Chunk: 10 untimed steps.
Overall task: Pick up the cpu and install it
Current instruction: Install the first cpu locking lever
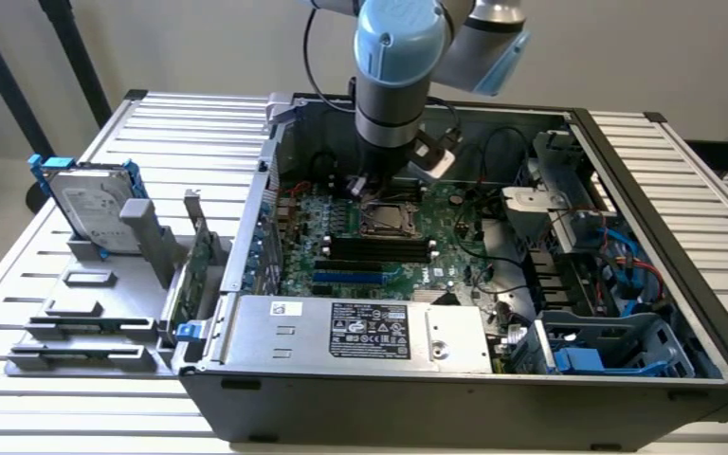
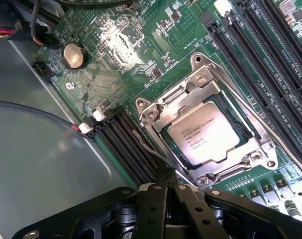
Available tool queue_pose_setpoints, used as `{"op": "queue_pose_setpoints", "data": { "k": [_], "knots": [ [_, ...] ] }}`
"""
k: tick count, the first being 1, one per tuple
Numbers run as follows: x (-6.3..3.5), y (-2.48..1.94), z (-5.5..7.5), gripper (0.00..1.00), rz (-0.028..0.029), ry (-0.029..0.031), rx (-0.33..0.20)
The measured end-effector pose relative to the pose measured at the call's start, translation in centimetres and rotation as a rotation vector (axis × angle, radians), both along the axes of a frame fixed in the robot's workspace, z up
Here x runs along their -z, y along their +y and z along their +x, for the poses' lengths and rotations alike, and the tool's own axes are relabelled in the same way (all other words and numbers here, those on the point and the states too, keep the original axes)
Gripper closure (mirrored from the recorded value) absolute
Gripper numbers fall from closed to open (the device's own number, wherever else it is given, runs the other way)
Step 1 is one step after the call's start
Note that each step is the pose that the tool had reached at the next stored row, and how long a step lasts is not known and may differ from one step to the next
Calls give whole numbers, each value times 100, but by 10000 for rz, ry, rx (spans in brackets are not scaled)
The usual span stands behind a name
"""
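Slatted tabletop carrying an opened computer case [image 1: 465,379].
Gripper [image 2: 165,179], closed and empty, is hovering just beside the cpu [image 2: 204,134] sitting in its socket [image 2: 210,97].

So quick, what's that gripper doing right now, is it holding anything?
Gripper: closed, holding nothing; it sits just beside the socket where the cpu already lies on the motherboard.

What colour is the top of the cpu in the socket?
Dull silver, with small dark printed text; the cpu shows best in the wrist view.
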<state>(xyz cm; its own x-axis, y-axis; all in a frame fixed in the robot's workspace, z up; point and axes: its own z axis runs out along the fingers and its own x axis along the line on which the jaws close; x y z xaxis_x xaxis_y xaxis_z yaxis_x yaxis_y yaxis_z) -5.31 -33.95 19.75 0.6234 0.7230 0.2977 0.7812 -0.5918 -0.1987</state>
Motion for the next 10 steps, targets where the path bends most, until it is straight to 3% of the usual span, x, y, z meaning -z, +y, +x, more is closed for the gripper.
{"op": "queue_pose_setpoints", "data": {
  "k": [10],
  "knots": [
    [12, 0, 44, 89, -32, 1, 0]
  ]
}}
